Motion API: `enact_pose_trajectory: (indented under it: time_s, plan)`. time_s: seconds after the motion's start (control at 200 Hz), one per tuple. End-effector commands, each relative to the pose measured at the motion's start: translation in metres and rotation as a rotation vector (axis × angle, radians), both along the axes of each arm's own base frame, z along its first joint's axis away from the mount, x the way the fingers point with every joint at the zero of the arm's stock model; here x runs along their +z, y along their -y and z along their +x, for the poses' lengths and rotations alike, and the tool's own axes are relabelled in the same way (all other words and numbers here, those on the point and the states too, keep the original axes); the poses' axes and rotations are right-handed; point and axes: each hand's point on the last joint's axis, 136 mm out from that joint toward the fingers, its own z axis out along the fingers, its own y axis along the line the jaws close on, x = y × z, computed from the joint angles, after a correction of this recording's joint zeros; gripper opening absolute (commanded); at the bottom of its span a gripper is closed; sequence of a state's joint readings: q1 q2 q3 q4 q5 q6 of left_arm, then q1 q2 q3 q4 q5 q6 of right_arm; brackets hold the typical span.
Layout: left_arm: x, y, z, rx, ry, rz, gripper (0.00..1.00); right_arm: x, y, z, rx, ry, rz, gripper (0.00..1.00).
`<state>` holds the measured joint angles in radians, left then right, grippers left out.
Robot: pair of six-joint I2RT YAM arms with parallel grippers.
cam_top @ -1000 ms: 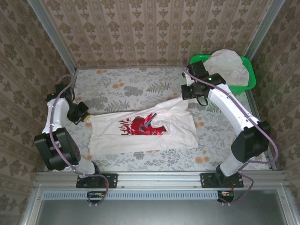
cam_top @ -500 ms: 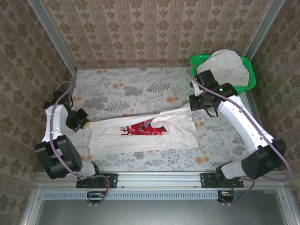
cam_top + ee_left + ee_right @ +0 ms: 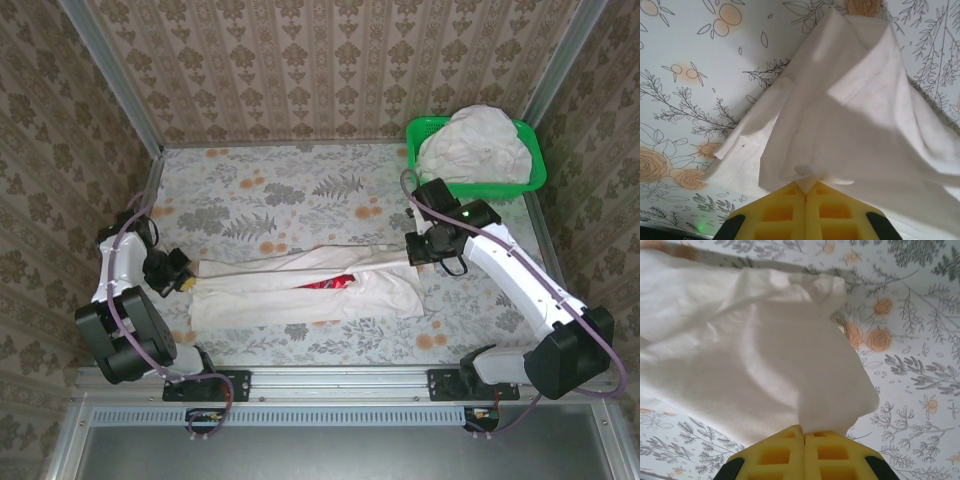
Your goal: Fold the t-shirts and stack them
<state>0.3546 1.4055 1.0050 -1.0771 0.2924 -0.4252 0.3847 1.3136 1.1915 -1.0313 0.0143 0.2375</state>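
Observation:
A white t-shirt (image 3: 300, 285) lies across the floral table, its far edge folded toward the near side so that just a sliver of the red graphic (image 3: 325, 284) shows. My left gripper (image 3: 187, 270) is shut on the shirt's left edge; its yellow jaws pinch white cloth (image 3: 850, 115) in the left wrist view. My right gripper (image 3: 412, 253) is shut on the right edge, with cloth (image 3: 765, 365) hanging from its closed yellow fingers (image 3: 785, 450). More white t-shirts (image 3: 475, 145) are heaped in the basket.
A green plastic basket (image 3: 533, 160) stands at the back right corner. Metal rails frame the table (image 3: 260, 185), with patterned walls behind and at both sides. The floral cloth lies bare at the back left.
Both grippers have carried the shirt's far edge toward the near side, folding it over the graphic, which is now almost covered. The right arm swung away from the basket.

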Motion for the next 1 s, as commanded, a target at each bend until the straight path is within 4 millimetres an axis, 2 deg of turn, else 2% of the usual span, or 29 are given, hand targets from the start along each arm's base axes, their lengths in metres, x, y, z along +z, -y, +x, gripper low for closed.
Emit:
enact_pose_trajectory:
  time_s: [0.0,0.6,0.69,0.705,0.77,0.995]
  plan:
    - [-0.006,0.000,-0.002,-0.013,-0.019,-0.017,0.00,-0.011,0.000,-0.010,-0.024,-0.038,0.004,0.00]
    - [-0.033,-0.001,-0.024,-0.021,-0.111,-0.030,0.00,-0.065,0.004,-0.028,-0.043,-0.182,-0.051,0.00]
    - [-0.035,-0.001,-0.024,-0.012,-0.116,-0.037,0.00,-0.068,0.003,-0.031,-0.041,-0.198,-0.049,0.00]
    - [-0.036,-0.001,-0.024,-0.011,-0.117,-0.038,0.00,-0.074,0.003,-0.033,-0.045,-0.223,-0.059,0.00]
    - [-0.036,-0.002,-0.022,-0.011,-0.113,-0.038,0.00,-0.079,0.002,-0.036,-0.048,-0.248,-0.063,0.00]
    - [-0.035,-0.006,-0.016,-0.007,-0.102,-0.033,0.00,-0.089,0.002,-0.046,-0.052,-0.299,-0.070,0.00]
